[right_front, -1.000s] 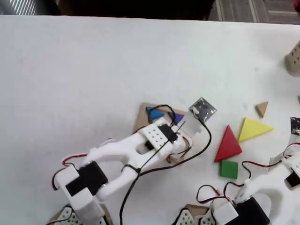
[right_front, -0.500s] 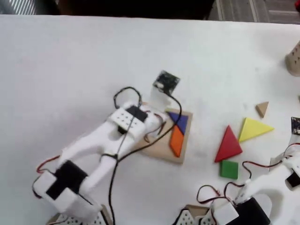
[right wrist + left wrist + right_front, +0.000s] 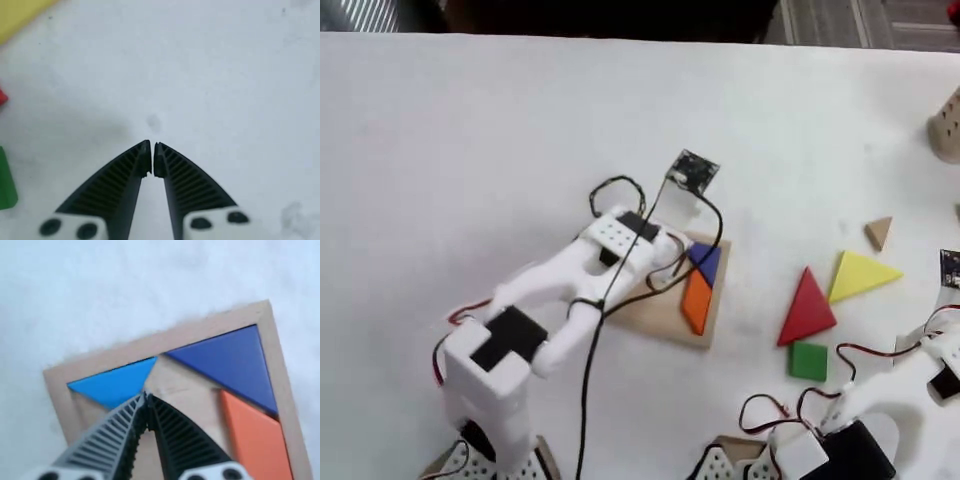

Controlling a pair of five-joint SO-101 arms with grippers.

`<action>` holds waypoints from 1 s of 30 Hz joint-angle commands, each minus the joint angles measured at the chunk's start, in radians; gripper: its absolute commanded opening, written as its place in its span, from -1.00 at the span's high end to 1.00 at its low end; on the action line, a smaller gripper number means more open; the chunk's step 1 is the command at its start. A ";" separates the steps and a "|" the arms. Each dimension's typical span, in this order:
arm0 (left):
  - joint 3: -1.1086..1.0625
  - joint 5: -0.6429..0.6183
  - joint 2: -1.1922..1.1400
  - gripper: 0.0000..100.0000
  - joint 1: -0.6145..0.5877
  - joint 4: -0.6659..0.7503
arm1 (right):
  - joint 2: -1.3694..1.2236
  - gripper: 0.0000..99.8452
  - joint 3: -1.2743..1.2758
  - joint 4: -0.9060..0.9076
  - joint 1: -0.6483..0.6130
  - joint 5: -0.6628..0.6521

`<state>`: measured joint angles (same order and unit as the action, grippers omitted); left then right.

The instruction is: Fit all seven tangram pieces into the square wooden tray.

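— Three pieces in the square wooden tray (image 3: 665, 325), correct?
— Yes, three: light blue triangle (image 3: 114, 384) against the far rim; dark blue triangle (image 3: 706, 262) along the same rim, filling the far right corner; orange parallelogram (image 3: 696, 301) on the near side of the dark blue, touching it and hugging the right rim.
— And the tray's place?
— Around the middle of the white table (image 3: 470, 130), turned slightly askew, left part hidden under the left arm (image 3: 570, 285).
— State of the left gripper (image 3: 146, 402)?
— Pinched closed, nothing between the fingers. Tips poised at the inner point of the light blue triangle, above bare tray floor.
— Loose pieces?
— Four, all on the table well right of the tray: red triangle (image 3: 807, 308) and yellow triangle (image 3: 860, 275) just beside each other, yellow farther right; green square (image 3: 808, 361) just near of the red; small tan triangle (image 3: 878, 232) farther back, apart from the yellow.
— State of the right gripper (image 3: 152, 160)?
— Closed as well, holding nothing, above bare table, with the right arm (image 3: 880, 420) sitting at the near right corner, on the near side of the green square. Slivers of yellow, red and green at the edge of the right wrist view.
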<state>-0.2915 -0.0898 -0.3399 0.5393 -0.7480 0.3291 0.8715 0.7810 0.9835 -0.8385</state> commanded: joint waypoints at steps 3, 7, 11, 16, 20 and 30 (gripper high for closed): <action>0.101 -0.008 -0.022 0.96 0.016 -0.002 | 0.004 0.96 -0.003 -0.013 0.001 -0.006; 0.101 -0.008 -0.018 0.96 0.019 0.005 | 0.004 0.96 -0.003 -0.013 -0.001 -0.005; 0.094 -0.002 0.027 0.96 0.050 -0.037 | 0.004 0.96 -0.003 -0.012 -0.001 -0.003; 0.091 0.000 0.142 0.96 0.088 -0.149 | 0.013 0.96 -0.005 -0.010 -0.001 -0.003; 0.032 0.000 0.205 0.95 0.059 -0.137 | 0.013 0.96 -0.005 -0.008 -0.001 -0.003; -0.189 0.002 0.506 0.95 -0.077 -0.055 | 0.002 0.96 -0.066 -0.007 -0.041 0.049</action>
<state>-0.4112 -0.0898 0.0146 0.5409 -0.8846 0.3276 0.8669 0.7810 0.9759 -0.8370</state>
